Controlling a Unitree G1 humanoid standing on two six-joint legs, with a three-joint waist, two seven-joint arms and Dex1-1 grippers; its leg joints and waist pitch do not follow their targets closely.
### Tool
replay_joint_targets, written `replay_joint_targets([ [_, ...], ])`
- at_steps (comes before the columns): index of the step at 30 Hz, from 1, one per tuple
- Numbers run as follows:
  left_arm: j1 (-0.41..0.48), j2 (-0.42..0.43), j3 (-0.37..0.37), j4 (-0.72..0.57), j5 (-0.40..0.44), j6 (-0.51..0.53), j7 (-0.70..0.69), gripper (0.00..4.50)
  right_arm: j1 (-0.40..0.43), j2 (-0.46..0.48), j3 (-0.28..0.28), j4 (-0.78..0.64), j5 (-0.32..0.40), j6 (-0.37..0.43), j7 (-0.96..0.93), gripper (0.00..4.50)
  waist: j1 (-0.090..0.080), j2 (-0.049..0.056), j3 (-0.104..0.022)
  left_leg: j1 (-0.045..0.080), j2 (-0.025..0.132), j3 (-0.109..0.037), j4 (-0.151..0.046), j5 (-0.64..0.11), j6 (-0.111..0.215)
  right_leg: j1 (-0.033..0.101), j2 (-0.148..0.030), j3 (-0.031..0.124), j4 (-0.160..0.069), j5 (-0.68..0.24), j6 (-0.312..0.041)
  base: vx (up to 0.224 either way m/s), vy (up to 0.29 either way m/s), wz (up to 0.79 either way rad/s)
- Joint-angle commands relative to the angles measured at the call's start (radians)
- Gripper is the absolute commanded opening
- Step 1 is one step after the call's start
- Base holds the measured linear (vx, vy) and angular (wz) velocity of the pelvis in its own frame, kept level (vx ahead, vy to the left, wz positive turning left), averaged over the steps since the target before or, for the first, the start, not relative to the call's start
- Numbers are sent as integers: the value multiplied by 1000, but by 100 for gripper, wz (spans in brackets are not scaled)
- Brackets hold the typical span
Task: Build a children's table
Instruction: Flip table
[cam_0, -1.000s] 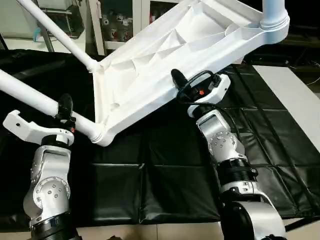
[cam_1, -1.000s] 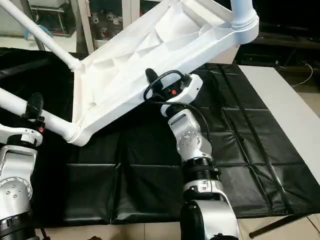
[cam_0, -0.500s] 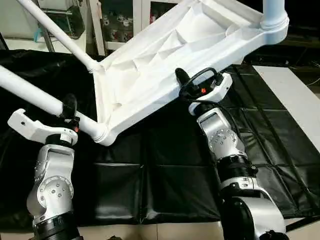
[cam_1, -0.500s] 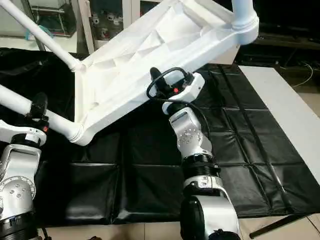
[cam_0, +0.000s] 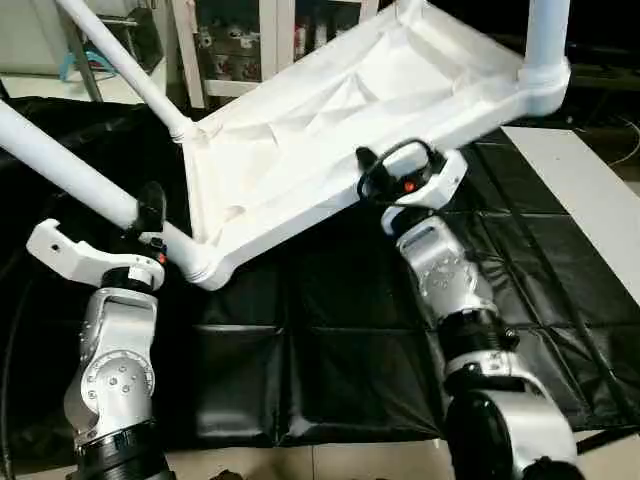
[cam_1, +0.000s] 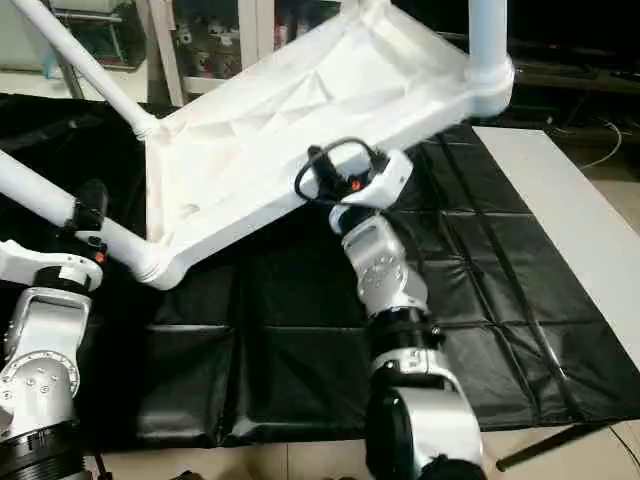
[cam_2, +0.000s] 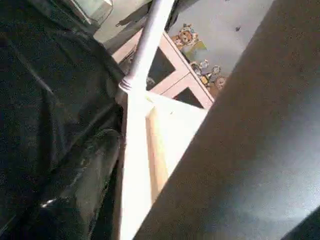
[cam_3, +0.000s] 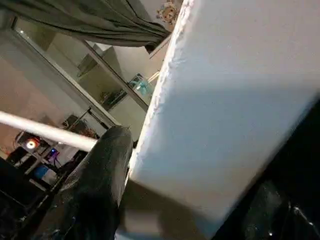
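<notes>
White children's table (cam_0: 330, 130), tilted, underside up

The same children's table (cam_0: 330, 130) was viewed downward by 2 head cameras, and very closely by 2 wrist cameras.

Black mat (cam_0: 330, 350) covers the work surface, creased in squares. White board (cam_0: 585, 190) lies at right, over the mat's edge. Shelves (cam_0: 250, 40) with small items stand far, behind.
</notes>
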Motion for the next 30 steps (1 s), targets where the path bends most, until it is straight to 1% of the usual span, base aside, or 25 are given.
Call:
replay_joint_targets([
  [1,25,12,33,36,40,-28,53,447,-54,-102,-11,-125,-91,-129,-5,246,-7,-6,-74,18,32,-9,-65,-107,31,55,-47,40,-56,-186,-129,0,0,0],
  [3,24,15,35,42,51,-38,58,450,-58,-111,-12,-131,-99,-138,-18,246,-5,-5,-74,19,32,-8,-65,-112,22,54,-47,41,-56,-189,-120,0,0,0],
  [5,22,18,36,46,64,-49,64,450,-60,-119,-12,-136,-105,-145,-28,246,-5,-7,-74,19,32,-8,-65,-108,20,53,-46,41,-56,-182,-117,0,0,0],
  [6,18,23,40,49,74,-66,64,450,-64,-127,-12,-146,-114,-153,-38,246,-6,-10,-75,17,31,-9,-65,-110,16,54,-47,40,-55,-182,-115,0,0,0],
  [7,18,23,40,50,75,-68,65,450,-64,-128,-12,-147,-115,-154,-38,246,-5,-10,-75,18,31,-9,-65,-112,16,54,-47,40,-56,-183,-112,0,0,0],
  [9,12,34,46,54,97,-93,73,450,-73,-145,-6,-162,-141,-173,-54,246,-6,-11,-76,18,31,-10,-65,-102,11,55,-46,41,-52,-163,-107,0,0,0],
  [11,10,41,55,60,115,-110,94,450,-81,-165,4,-172,-176,-190,-73,246,-7,-14,-76,19,30,-11,-65,-89,10,56,-44,39,-50,-137,-109,0,0,0],
  [14,14,52,71,73,131,-136,103,450,-93,-201,20,-187,-231,-205,-102,246,-8,-17,-76,17,29,-9,-63,-94,10,57,-46,41,-49,-135,-114,0,0,0],
  [15,14,53,71,73,131,-137,103,450,-93,-202,20,-187,-232,-205,-102,246,-8,-18,-76,16,28,-9,-63,-90,11,58,-45,41,-49,-133,-113,0,0,0],
  [16,13,57,72,73,135,-147,98,450,-95,-219,30,-192,-253,-205,-113,246,-8,-17,-76,17,29,-9,-63,-92,11,57,-45,42,-49,-134,-113,0,0,0],
  [17,13,57,72,73,135,-147,98,450,-95,-219,31,-192,-254,-205,-113,246,-9,-18,-76,16,29,-9,-63,-95,10,57,-45,41,-50,-141,-112,0,0,0],
  [18,12,60,73,73,134,-149,94,450,-96,-227,35,-194,-262,-203,-116,246,-8,-17,-76,19,30,-10,-63,-98,8,56,-45,41,-49,-141,-112,0,0,0],
  [19,-1,71,80,81,123,-169,65,450,-98,-249,43,-202,-270,-182,-117,246,-8,-21,-76,20,30,-9,-63,-103,7,55,-44,40,-50,-143,-112,0,0,0],
  [21,-8,76,84,86,119,-180,54,450,-98,-260,47,-206,-273,-174,-117,246,-5,-19,-76,23,29,-9,-63,-104,3,53,-42,41,-51,-141,-106,0,0,0],
  [22,-18,82,97,93,107,-201,47,450,-99,-283,57,-215,-287,-162,-117,246,-3,-23,-76,24,30,-10,-63,-101,-1,54,-41,39,-50,-132,-104,0,0,0],
  [23,-18,82,97,93,107,-201,47,450,-99,-283,57,-215,-287,-162,-117,246,-2,-23,-76,24,30,-9,-63,-101,-4,54,-41,40,-49,-125,-104,0,0,0],
  [25,-22,94,114,109,108,-219,59,450,-98,-307,67,-225,-305,-148,-127,246,-2,-27,-75,23,28,-9,-62,-101,-10,56,-40,39,-48,-120,-100,0,0,0],
  [26,-23,98,120,116,110,-223,65,450,-100,-314,68,-225,-308,-145,-128,246,-1,-30,-77,21,27,-9,-61,-98,-13,58,-41,40,-47,-122,-94,0,0,0],
  [27,-24,103,124,122,108,-223,66,450,-103,-321,69,-223,-311,-142,-131,246,-1,-29,-76,21,26,-9,-61,-100,-16,58,-41,40,-47,-125,-91,0,0,0],
  [28,-21,114,129,132,120,-224,76,450,-107,-337,72,-219,-320,-135,-138,246,-3,-33,-76,21,25,-9,-59,-105,-20,57,-39,39,-48,-131,-86,0,0,0],
  [30,-19,122,136,142,124,-227,82,450,-112,-352,74,-214,-322,-129,-144,237,-3,-34,-77,20,24,-9,-58,-107,-24,59,-38,39,-48,-138,-79,0,0,0],
])
